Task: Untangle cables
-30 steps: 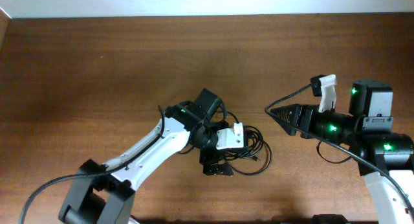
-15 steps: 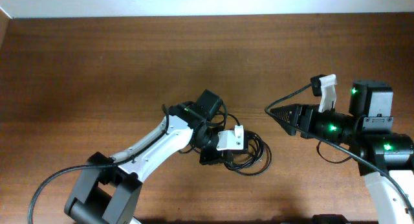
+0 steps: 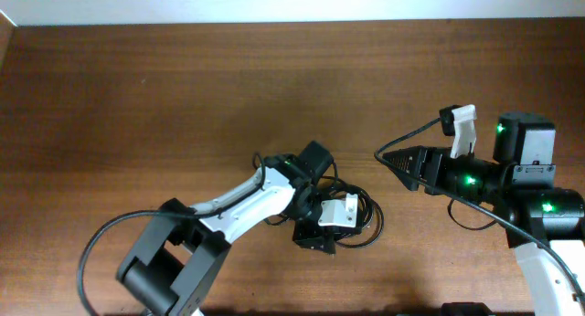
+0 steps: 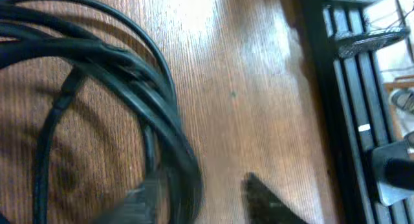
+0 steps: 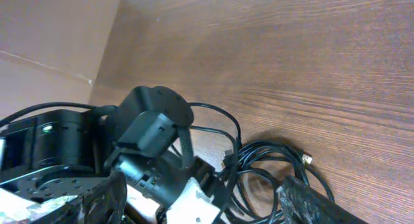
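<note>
The cables (image 3: 364,214) lie as one tangled coil of thin black cords on the brown table, right of centre. My left gripper (image 3: 327,223) is down at the coil's left edge. In the left wrist view its jaws (image 4: 200,204) stand apart, with a bundle of cables (image 4: 129,81) running between them close to the left finger (image 4: 139,204). Bare wood shows between the bundle and the other finger. My right gripper (image 3: 388,159) hovers above and to the right of the coil, open and holding nothing. The right wrist view looks down between its fingers (image 5: 204,201) onto the cables (image 5: 272,162).
The left arm (image 3: 242,199) stretches from the front left to the coil. The right arm's body (image 3: 512,174) fills the right side. A black rail (image 4: 349,88) runs along the table edge in the left wrist view.
The left arm has swung to the right, its wrist has turned, and its gripper sits slightly further right and lower at the coil. The coil has stayed in place. The right arm has not moved.
</note>
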